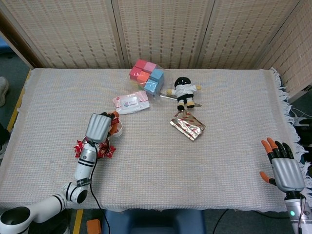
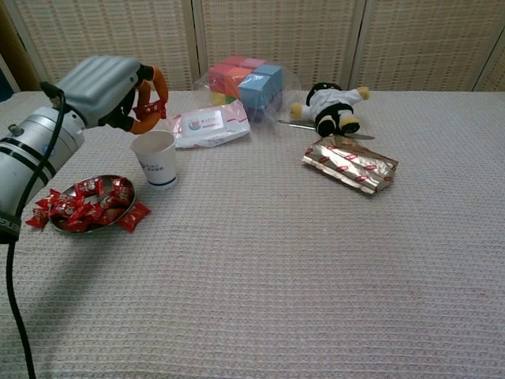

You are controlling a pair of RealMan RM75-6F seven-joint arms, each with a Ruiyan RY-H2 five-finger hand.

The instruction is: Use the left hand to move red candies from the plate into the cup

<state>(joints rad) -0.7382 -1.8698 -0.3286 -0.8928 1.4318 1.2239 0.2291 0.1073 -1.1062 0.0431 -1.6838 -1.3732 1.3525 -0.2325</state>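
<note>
My left hand (image 2: 110, 88) hangs above the white paper cup (image 2: 155, 158) and pinches a red candy (image 2: 150, 108) between its orange fingertips. In the head view the same left hand (image 1: 100, 127) covers most of the cup (image 1: 117, 129). The metal plate (image 2: 69, 227) lies left of the cup, heaped with red candies (image 2: 87, 209), and a few lie loose on the cloth beside it. My right hand (image 1: 285, 168) hovers over the table's near right corner, fingers apart and holding nothing.
Behind the cup lie a wet-wipes pack (image 2: 209, 126), a bag of coloured blocks (image 2: 246, 81), a small doll (image 2: 331, 107) and a foil candy bag (image 2: 351, 164). A woven cloth (image 2: 316, 268) covers the table. A slatted screen stands behind.
</note>
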